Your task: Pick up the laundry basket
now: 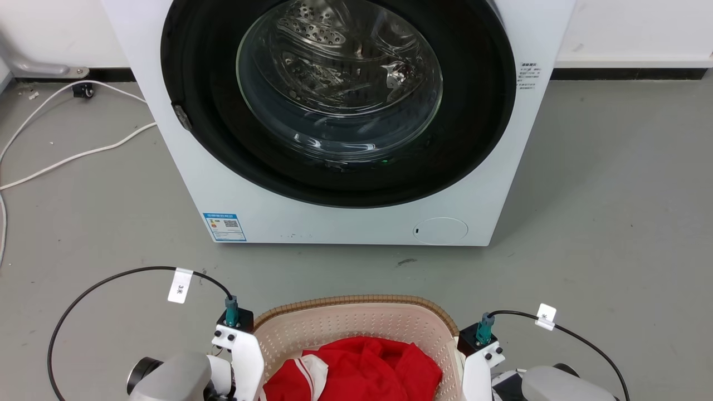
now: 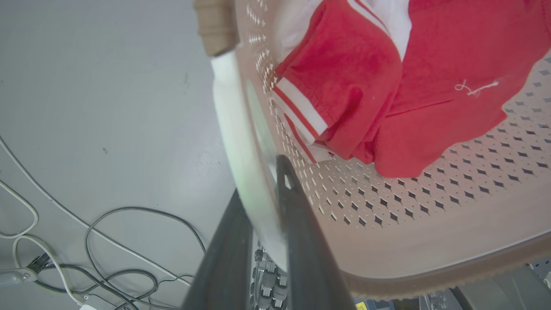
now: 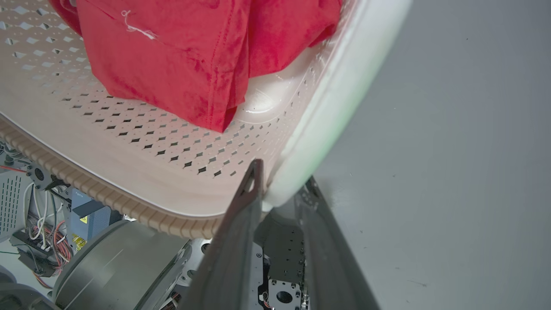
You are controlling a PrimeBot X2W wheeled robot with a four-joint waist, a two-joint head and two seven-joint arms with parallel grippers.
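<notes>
1. Head view: the laundry basket (image 1: 356,305), holding a red garment (image 1: 362,367), lies at the bottom edge, in front of the washing machine (image 1: 345,234) on a grey floor (image 1: 601,223).
2. Left wrist view: the left gripper (image 2: 260,181) has its jaws closed across the basket's white handle (image 2: 230,116), one finger inside and one outside.
3. Right wrist view: the right gripper (image 3: 284,174) jaws clamp the opposite handle (image 3: 344,94) (a somewhat wider hold). Raising both arms together, level and slowly, should stop tilting or slipping.

Cream laundry basket (image 1: 356,328), diamond-perforated, brown woven-look rim; red garment (image 1: 379,367) with white stripes; white washing machine (image 1: 334,223); grey floor (image 1: 601,195).
</notes>
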